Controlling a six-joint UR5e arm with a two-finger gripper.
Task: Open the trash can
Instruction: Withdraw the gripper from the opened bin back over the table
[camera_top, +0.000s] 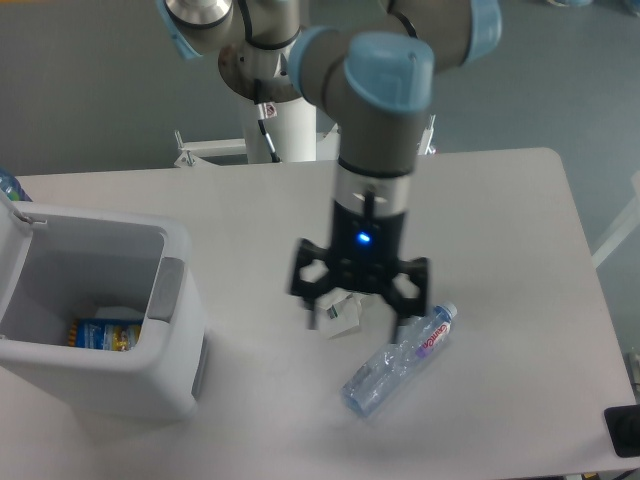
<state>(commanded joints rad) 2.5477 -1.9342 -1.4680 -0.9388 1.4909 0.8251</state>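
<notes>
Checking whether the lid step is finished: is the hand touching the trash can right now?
Apart. The fixed camera shows the hand open above the crumpled white item, with bare table between it and the open trash can.

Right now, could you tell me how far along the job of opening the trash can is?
It looks done: the trash can stands open, its inside and a blue packet at the bottom in plain sight. Nothing is in hand; the gripper is open and empty, hanging over the crumpled wrapper near the plastic bottle. Nothing seems left.
</notes>
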